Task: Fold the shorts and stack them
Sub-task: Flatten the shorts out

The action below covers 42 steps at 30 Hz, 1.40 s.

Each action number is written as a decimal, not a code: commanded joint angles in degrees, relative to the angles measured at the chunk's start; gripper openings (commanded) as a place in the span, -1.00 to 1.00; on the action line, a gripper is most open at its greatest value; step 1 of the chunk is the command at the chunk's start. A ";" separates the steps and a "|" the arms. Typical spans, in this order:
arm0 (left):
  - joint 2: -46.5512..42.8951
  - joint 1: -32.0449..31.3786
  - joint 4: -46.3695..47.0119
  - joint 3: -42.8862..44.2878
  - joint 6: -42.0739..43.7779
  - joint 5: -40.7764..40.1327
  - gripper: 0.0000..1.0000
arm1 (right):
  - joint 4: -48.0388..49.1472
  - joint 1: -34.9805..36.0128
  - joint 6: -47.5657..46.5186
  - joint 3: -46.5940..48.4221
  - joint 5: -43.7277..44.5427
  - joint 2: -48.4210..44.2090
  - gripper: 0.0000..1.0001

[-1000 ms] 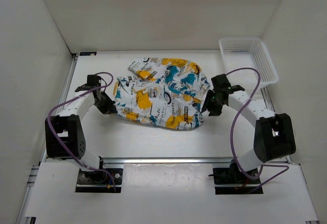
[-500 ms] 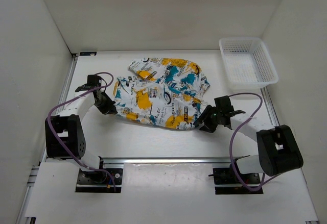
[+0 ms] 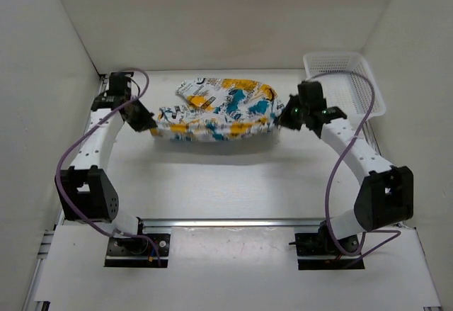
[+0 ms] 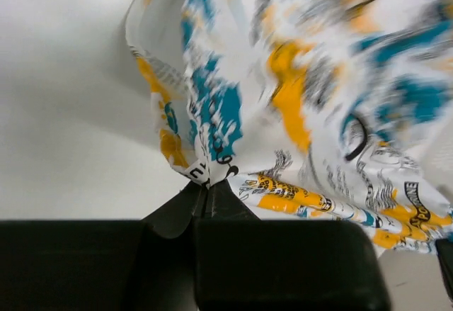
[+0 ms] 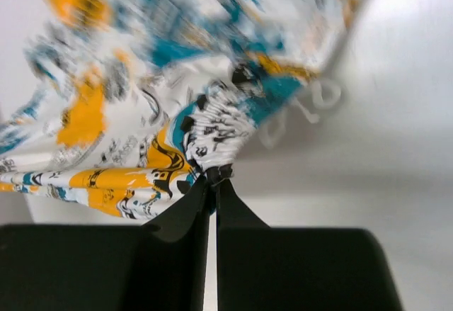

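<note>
The shorts (image 3: pixel 216 109), white with yellow-orange, teal and black print, hang stretched between my two grippers above the far middle of the table, casting a shadow below. My left gripper (image 3: pixel 151 125) is shut on their left edge; the left wrist view shows the cloth (image 4: pixel 283 91) pinched at the fingertips (image 4: pixel 207 190). My right gripper (image 3: pixel 282 120) is shut on their right edge; the right wrist view shows gathered fabric (image 5: pixel 212 127) with a drawstring clamped at the tips (image 5: pixel 214 180).
A white plastic mesh basket (image 3: pixel 345 84) stands at the far right corner, just behind the right arm. White walls enclose the table on the left, back and right. The arms' bases sit on the rail at the near edge.
Both grippers have lifted and moved toward the back of the table, raising the near edge of the shorts off the table; the right gripper first dropped to that edge and took hold of it.
</note>
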 commanded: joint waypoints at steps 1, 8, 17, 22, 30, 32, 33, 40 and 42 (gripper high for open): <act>-6.49 -0.03 -4.57 12.47 0.92 -3.26 -0.79 | -12.60 0.04 -9.78 14.96 6.29 -4.14 -0.98; -11.58 2.69 -8.54 39.29 1.45 -6.68 -0.79 | -25.63 0.04 -21.02 38.00 3.23 -7.56 -0.98; -16.60 3.23 -14.07 66.01 3.64 -12.76 -0.79 | -36.55 0.57 -28.95 54.70 -5.30 -14.15 -0.98; -17.92 3.23 -15.48 73.58 5.66 -16.18 -0.79 | -39.36 0.57 -29.65 57.53 -8.99 -17.14 -0.98; -18.89 3.23 -14.25 71.67 6.99 -15.58 -0.79 | -44.46 0.57 -27.72 54.75 -2.68 -19.78 -0.98; -17.66 3.23 -12.33 69.29 7.51 -14.70 -0.79 | -44.46 0.57 -27.72 51.49 -1.01 -20.30 -0.98; -16.52 3.23 -11.62 66.32 7.51 -13.21 -0.79 | -43.59 0.57 -27.72 47.47 0.39 -20.31 -0.98; -7.84 3.23 -6.87 51.90 9.88 -5.82 -0.79 | -31.56 0.04 -25.18 29.60 4.45 -15.49 -0.98; -4.49 3.23 -6.34 49.87 10.41 -4.41 -0.79 | -26.48 0.04 -25.17 25.73 3.93 -10.59 -0.98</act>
